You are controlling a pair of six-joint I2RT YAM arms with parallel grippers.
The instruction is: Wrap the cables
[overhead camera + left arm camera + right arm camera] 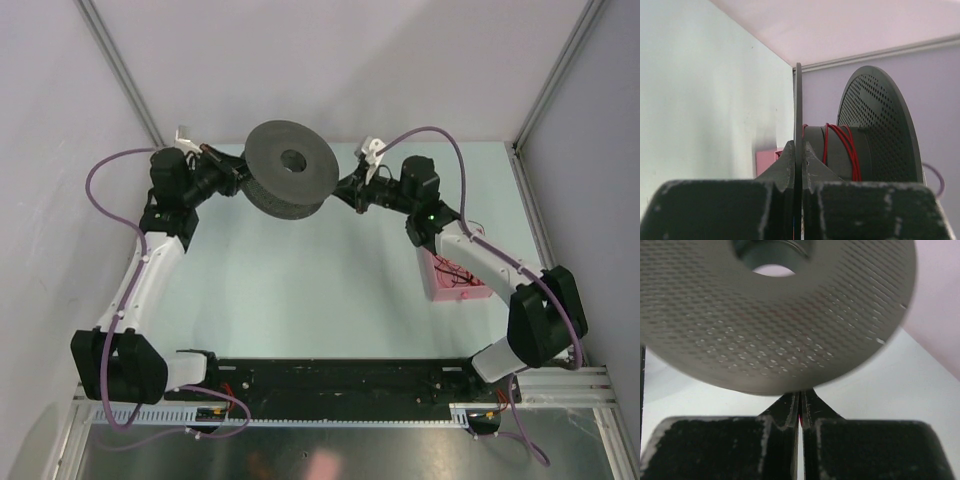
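A black spool point(290, 165) is held tilted in the air above the table. My left gripper point(238, 183) is shut on the thin edge of one spool flange point(798, 100), which runs straight between the jaws of that gripper point(798, 147). Red cables point(842, 145) are wound in a few turns round the spool's hub, beside the perforated far flange point(880, 130). On the spool's right side, my right gripper point(347, 190) is shut just under the perforated flange point(780, 315). A sliver of red cable point(800, 416) shows pinched between the jaws of the right gripper point(800, 395).
A pink tray point(438, 290) holding loose red wires point(460, 275) sits on the right, under the right arm, and also shows as a pink tray point(767, 160) past the left fingers. Enclosure walls stand close behind the spool.
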